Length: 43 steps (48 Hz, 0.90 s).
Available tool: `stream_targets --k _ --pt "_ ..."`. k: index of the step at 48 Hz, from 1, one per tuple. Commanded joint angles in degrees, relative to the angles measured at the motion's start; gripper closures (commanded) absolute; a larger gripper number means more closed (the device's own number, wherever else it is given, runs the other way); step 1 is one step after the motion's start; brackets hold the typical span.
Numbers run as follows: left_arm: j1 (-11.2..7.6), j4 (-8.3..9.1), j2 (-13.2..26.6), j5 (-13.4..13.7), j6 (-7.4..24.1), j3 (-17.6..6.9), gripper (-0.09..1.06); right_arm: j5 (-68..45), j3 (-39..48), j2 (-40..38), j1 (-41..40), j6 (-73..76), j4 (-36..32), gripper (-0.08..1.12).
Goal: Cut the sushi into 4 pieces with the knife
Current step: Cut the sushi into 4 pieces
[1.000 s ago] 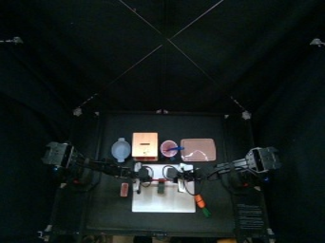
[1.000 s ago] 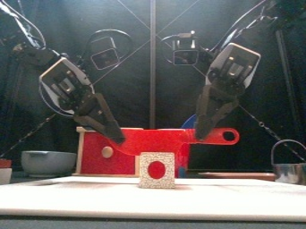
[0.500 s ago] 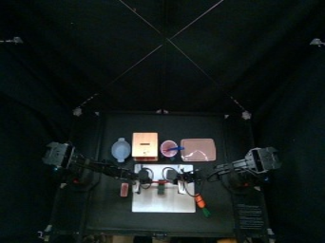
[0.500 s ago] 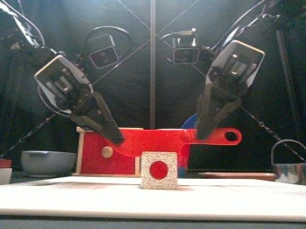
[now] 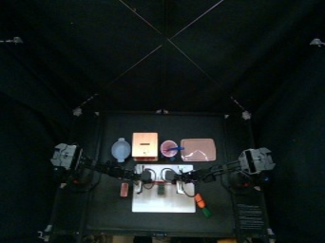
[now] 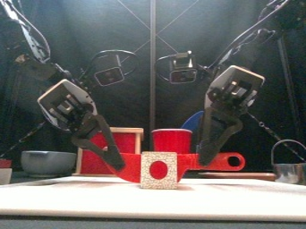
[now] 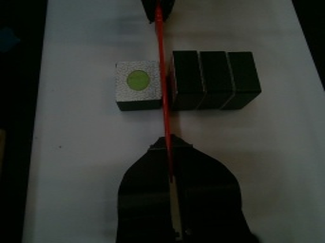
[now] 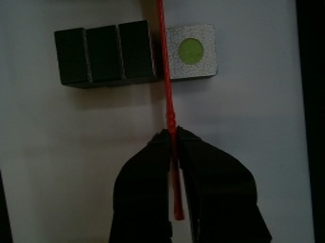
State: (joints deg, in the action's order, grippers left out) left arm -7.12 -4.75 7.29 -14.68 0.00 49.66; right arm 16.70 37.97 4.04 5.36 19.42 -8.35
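Sushi [image 7: 214, 80] straddles knife [image 7: 160, 104] ahead of left pincer [image 7: 166, 147]

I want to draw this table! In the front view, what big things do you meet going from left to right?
Blue-grey bowl → left gripper → toy sushi roll → right gripper → metal pail. The red knife, held by both grippers, spans the middle, so it is left out.

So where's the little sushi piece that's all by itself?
In the left wrist view, the lone sushi piece lies mid-table on the white cutting board, just across the red knife from the three joined blocks.
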Motion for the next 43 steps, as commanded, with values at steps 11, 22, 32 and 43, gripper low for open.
stream_targets --k 11,22,32,43 --pt "0.26 -0.26 2.5 4.7 0.2 -2.4 0.76 0.2 0.0 0.2 -0.4 0.2 0.3 0.87" --pt "2.29 0.70 2.2 5.9 0.4 -3.3 0.76 0.4 -0.3 -0.3 -2.5 0.1 -1.0 0.87" --pt "4.83 3.16 1.6 6.0 0.4 -3.5 0.76 2.7 -0.5 -1.2 -3.7 0.1 -2.3 0.87" --pt "6.33 6.06 0.3 6.0 0.4 -3.4 0.76 3.2 -0.5 -2.3 -4.6 0.2 -3.0 0.87"
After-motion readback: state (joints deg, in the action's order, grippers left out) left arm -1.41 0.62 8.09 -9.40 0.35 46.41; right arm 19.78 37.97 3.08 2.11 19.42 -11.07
